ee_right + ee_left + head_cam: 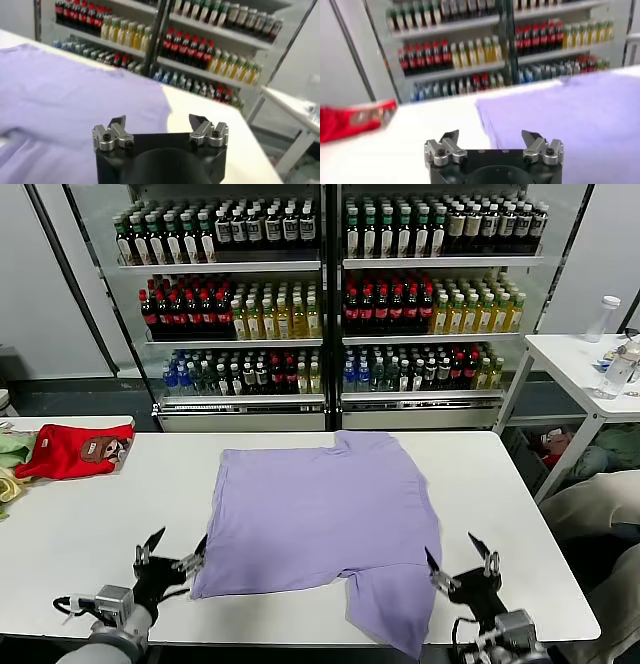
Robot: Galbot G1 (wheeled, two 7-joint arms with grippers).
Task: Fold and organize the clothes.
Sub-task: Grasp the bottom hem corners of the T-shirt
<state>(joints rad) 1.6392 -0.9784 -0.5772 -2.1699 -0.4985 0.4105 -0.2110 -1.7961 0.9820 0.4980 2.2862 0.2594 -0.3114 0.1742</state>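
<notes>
Shirt (pixel 315 519), lavender, lies plain side up mid-table, one sleeve hanging toward the near edge; soft, light, limp, so I'd pinch hems/corners, since it'll sag & slide on the smooth white table (pixel 80 534). Left gripper (pixel 170 556) sits just beside its near-left corner, right gripper (pixel 460 564) near the sleeve, both w/ jaws spread, holding nothing. Red garment (pixel 70 452) lies far left; drink shelves (pixel 330 294) stand behind.

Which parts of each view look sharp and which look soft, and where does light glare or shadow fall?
Head view: T-shirt and table sharp, evenly lit, faint shadows under the left gripper and right gripper. Left wrist view: gripper fingers crisp, red garment and bottle shelves blurred. Right wrist view: fingers sharp, shelves soft.
</notes>
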